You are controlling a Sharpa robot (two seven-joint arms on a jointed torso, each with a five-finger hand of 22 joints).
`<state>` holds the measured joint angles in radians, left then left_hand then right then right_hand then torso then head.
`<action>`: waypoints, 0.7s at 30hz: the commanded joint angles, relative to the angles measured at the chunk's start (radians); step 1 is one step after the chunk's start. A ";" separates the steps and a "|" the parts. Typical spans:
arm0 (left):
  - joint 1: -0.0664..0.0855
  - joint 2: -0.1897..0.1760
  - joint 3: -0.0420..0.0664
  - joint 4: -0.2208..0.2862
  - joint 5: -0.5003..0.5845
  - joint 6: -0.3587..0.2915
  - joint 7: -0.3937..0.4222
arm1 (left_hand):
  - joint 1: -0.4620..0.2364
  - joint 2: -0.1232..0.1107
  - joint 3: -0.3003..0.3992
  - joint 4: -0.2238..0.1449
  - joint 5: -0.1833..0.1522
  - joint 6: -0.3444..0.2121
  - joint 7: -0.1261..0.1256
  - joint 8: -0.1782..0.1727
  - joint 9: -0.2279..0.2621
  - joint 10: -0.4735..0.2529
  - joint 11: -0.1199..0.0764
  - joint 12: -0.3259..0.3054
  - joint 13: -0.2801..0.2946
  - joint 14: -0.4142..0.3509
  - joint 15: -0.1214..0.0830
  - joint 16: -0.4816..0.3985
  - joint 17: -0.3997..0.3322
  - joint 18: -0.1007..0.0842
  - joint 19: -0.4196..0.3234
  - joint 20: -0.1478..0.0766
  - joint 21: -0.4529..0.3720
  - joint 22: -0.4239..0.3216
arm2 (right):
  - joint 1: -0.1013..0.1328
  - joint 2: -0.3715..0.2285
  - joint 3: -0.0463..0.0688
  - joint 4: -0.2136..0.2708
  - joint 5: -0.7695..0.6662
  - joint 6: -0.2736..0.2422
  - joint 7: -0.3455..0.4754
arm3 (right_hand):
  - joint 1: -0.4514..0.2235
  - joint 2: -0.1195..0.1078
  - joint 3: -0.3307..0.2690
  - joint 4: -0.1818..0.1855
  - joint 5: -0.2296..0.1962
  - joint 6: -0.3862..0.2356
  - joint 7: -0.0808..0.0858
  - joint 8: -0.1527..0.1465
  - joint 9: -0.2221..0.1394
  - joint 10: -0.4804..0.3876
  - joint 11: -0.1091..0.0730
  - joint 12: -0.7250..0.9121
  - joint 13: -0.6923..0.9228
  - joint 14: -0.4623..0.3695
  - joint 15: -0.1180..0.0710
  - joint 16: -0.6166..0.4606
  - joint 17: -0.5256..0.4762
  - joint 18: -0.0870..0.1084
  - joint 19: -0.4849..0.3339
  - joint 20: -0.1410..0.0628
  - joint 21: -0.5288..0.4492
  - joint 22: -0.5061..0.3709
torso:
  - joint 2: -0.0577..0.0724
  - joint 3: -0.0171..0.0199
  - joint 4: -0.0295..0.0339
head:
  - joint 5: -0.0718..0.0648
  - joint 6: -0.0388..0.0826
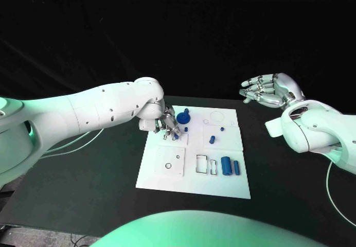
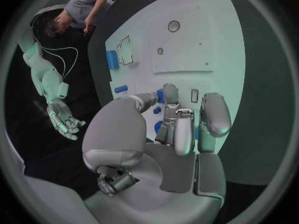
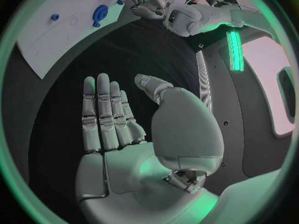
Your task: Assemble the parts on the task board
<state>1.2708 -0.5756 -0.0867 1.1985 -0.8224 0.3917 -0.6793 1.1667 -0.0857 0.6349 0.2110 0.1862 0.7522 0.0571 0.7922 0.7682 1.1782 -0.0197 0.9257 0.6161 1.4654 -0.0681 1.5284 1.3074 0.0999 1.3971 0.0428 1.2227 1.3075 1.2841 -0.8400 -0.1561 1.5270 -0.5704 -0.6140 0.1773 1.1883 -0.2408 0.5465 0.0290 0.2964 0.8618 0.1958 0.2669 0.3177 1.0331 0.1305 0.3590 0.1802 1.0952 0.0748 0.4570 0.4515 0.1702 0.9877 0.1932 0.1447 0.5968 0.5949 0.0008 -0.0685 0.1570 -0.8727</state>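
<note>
1. My left hand (image 1: 166, 123) is down over the far-left part of the white board (image 1: 159, 175), fingers curled together and pointing at the surface. A small blue piece (image 1: 175, 137) sits right at my fingertips; in the left wrist view I see blue between and just under the fingers (image 2: 182, 134), but I cannot tell whether I am pinching it or only touching it.
2. My right hand (image 1: 270, 90) is raised off to the right of the board, well apart from it, partly open with nothing in it.
3. Judging the progress: most parts look unassembled. Two blue cylinders (image 1: 231, 167) lie side by side near the board's right edge beside an empty rectangular outline (image 1: 201, 163).
4. A blue gear-like piece (image 1: 184, 116) sits at the far end near my left hand, and a short blue peg (image 1: 213, 138) lies loose mid-board.
5. Two round holes are in the near-left panel.
6. So I judge I am early on, working the first small piece, with the cylinders and peg left.
</note>
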 commanded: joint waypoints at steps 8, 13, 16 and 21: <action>0.000 -0.033 0.003 0.049 -0.011 -0.074 0.029 | -0.034 -0.011 0.179 -0.172 0.067 0.006 -0.003 0.018 0.022 0.025 -0.003 0.022 0.023 0.088 -0.012 0.001 0.177 -0.021 0.003 -0.010 -0.002 0.090 | -0.002 0.000 0.000 -0.003 -0.008 0.021 -0.008 | -0.011 0.000 -0.002 -0.007 0.006 0.005 -0.001 0.003 -0.001 0.005 0.001 -0.005 -0.001 0.005 0.003 -0.005 0.001 0.012 0.005 0.000 -0.005 -0.001 | 0.000 0.0002 0.0015 | 0.004 0.000; -0.003 -0.033 0.002 0.052 -0.038 -0.077 0.032 | -0.038 -0.013 0.187 -0.182 0.085 0.010 -0.003 0.021 0.026 0.030 -0.005 0.026 0.028 0.088 -0.013 0.000 0.175 -0.021 0.004 -0.011 -0.002 0.091 | -0.004 0.002 -0.001 -0.004 -0.008 0.023 -0.009 | -0.012 0.001 -0.003 -0.007 0.007 0.004 -0.001 0.003 -0.001 0.005 0.001 -0.006 -0.002 0.005 0.004 -0.007 0.002 0.012 0.005 0.000 -0.006 -0.002 | 0.000 0.0000 -0.0007 | 0.008 0.000; -0.008 -0.030 0.002 0.050 -0.051 -0.080 0.033 | -0.041 -0.014 0.189 -0.186 0.094 0.012 -0.004 0.022 0.028 0.032 -0.005 0.028 0.031 0.088 -0.014 0.000 0.175 -0.021 0.004 -0.012 -0.002 0.092 | -0.005 0.003 -0.001 -0.005 -0.008 0.024 -0.009 | -0.012 0.001 -0.003 -0.007 0.007 0.004 -0.001 0.003 -0.001 0.005 0.001 -0.006 -0.002 0.005 0.004 -0.007 0.002 0.012 0.005 0.000 -0.006 -0.002 | 0.001 0.0006 -0.0010 | 0.010 0.000; -0.015 -0.024 0.002 0.046 -0.082 -0.074 0.034 | -0.047 -0.017 0.195 -0.196 0.120 0.017 -0.005 0.025 0.033 0.037 -0.006 0.033 0.037 0.088 -0.015 0.000 0.174 -0.021 0.004 -0.013 -0.002 0.093 | -0.005 0.004 -0.001 -0.005 -0.008 0.024 -0.009 | -0.012 0.001 -0.003 -0.007 0.007 0.004 -0.001 0.003 -0.001 0.005 0.001 -0.006 -0.002 0.005 0.004 -0.007 0.002 0.012 0.005 0.000 -0.006 -0.002 | 0.002 0.0004 -0.0021 | 0.011 0.000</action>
<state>1.2571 -0.6027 -0.0857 1.2447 -0.8659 0.3214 -0.6599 1.1260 -0.1032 0.6349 0.2109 0.3008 0.7605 0.0534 0.8125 0.8008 1.2068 -0.0270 0.9525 0.6521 1.4651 -0.0750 1.5284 1.3074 0.0838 1.4008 0.0393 1.2226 1.3074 1.2794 -0.8373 -0.1569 1.5216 -0.5705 -0.6066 0.1684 1.1884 -0.2408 0.5436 0.0262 0.3002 0.8618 0.1958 0.2668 0.3177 1.0329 0.1306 0.3590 0.1793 1.0952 0.0748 0.4530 0.4513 0.1702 0.9876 0.1932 0.1447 0.5954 0.5956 0.0010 -0.0694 0.1675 -0.8727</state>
